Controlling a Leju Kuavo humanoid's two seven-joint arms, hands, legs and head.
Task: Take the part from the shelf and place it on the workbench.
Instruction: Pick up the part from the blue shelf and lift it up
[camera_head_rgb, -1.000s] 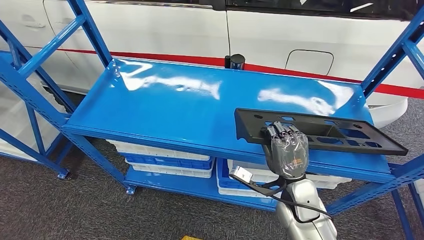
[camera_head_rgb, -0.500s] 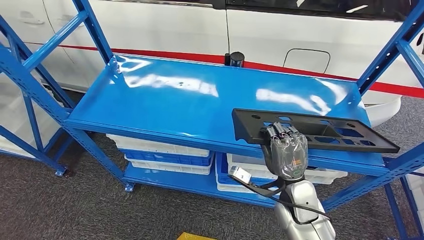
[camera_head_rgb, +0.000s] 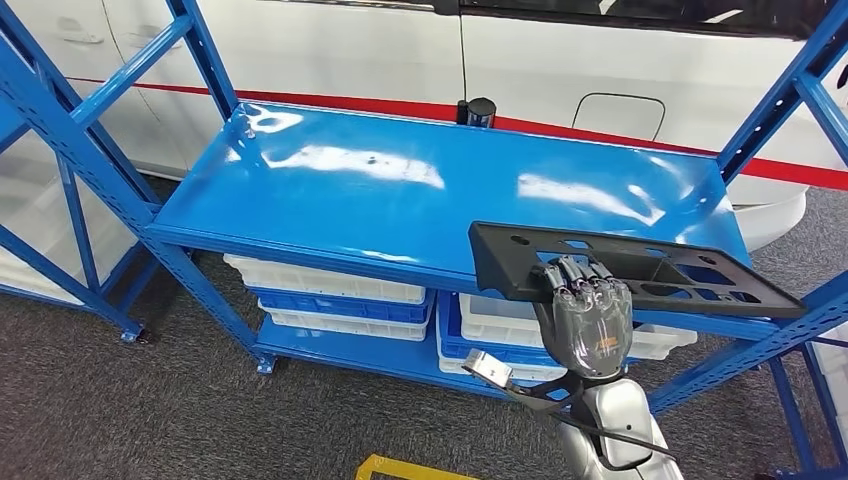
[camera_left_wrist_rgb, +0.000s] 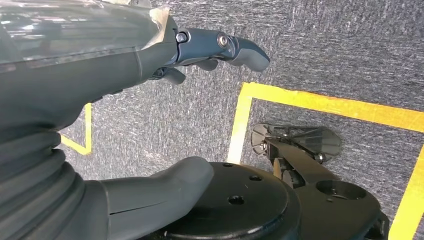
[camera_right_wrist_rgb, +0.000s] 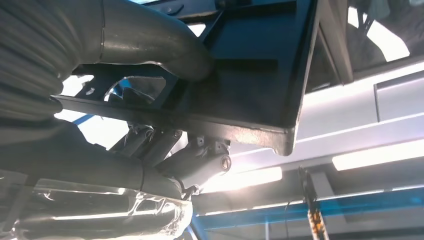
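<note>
While the right hand (camera_head_rgb: 588, 318) grips its near edge, the long flat black plastic part (camera_head_rgb: 640, 266), full of cutouts, sits over the blue shelf's (camera_head_rgb: 400, 190) front right; left hand (camera_left_wrist_rgb: 150, 55) fingers apart, holding nothing.

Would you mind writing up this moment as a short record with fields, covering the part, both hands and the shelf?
part: long black plastic panel with cut-outs, over the front right of the shelf board
right hand: right hand grips the panel at its near edge, fingers on top, thumb on its other face
left hand: left hand holds nothing, fingers apart, pointing down at grey carpet with yellow tape lines
shelf: blue metal rack, glossy board
below: white and blue bins on the lower level
behind: white vehicle and a red barrier belt
</note>
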